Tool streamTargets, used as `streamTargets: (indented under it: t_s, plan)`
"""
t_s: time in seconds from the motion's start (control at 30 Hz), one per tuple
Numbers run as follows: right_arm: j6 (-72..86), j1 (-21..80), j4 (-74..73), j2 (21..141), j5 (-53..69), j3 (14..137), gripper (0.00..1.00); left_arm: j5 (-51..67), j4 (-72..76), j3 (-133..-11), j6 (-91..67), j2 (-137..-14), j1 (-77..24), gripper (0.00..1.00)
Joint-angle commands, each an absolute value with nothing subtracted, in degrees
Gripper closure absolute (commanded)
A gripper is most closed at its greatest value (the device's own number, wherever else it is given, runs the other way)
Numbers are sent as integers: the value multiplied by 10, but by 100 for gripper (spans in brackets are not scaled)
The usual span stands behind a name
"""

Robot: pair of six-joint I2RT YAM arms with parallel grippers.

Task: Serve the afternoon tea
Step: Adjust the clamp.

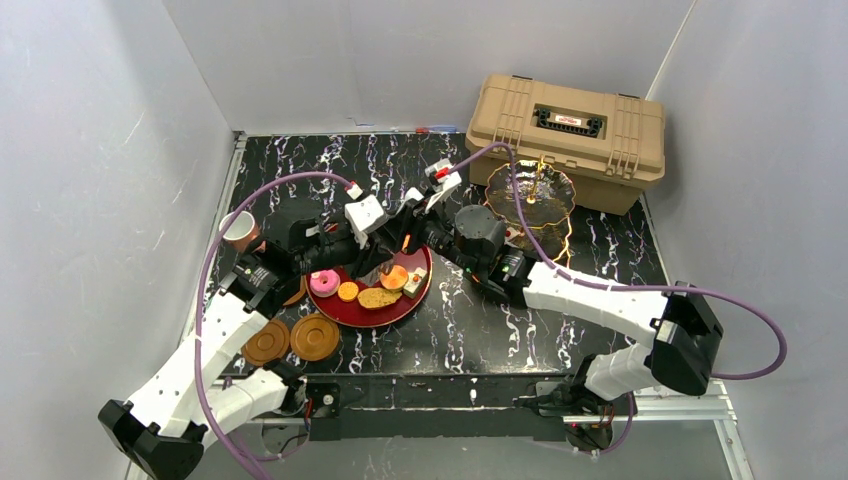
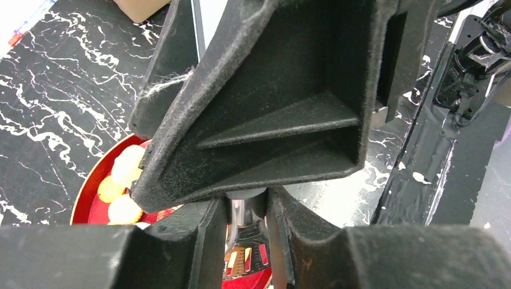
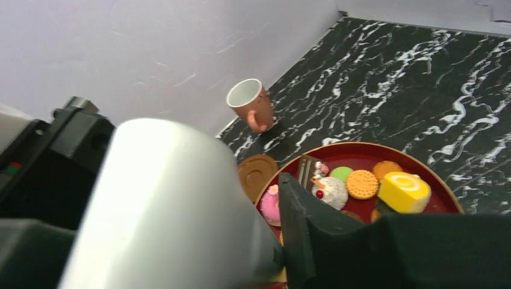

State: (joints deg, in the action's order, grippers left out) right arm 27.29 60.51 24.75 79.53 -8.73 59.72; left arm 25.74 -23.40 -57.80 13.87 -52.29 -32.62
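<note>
Gripping metal tongs (image 2: 240, 217), left claw (image 2: 246, 200), wrist view only, right claw (image 1: 418, 228) about half open

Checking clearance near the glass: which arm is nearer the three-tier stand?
Right. The right arm passes just left of the three-tier stand; the left arm is farther left, over the red tray.

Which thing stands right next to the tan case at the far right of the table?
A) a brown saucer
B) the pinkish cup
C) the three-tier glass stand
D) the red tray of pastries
C: the three-tier glass stand stands directly in front of the tan case, its gold rims close against the case's front.
</note>
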Motion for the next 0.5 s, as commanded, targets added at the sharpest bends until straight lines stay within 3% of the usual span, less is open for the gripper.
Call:
streamTargets:
  t_s: [0.0, 0.17, 0.33, 0.47]
  plan:
    - [273, 609, 278, 790, -90, 596, 53, 285, -225, -602, 152, -509, -330, 95]
    - [268, 608, 260, 781, -103, 588, 58, 245, -222, -606, 161, -509, -330, 90]
    - [266, 607, 238, 775, -104, 590, 32, 230, -223, -603, 171, -508, -330, 91]
    - [271, 607, 233, 773, -101, 593, 25, 206, -216, -603, 181, -511, -330, 94]
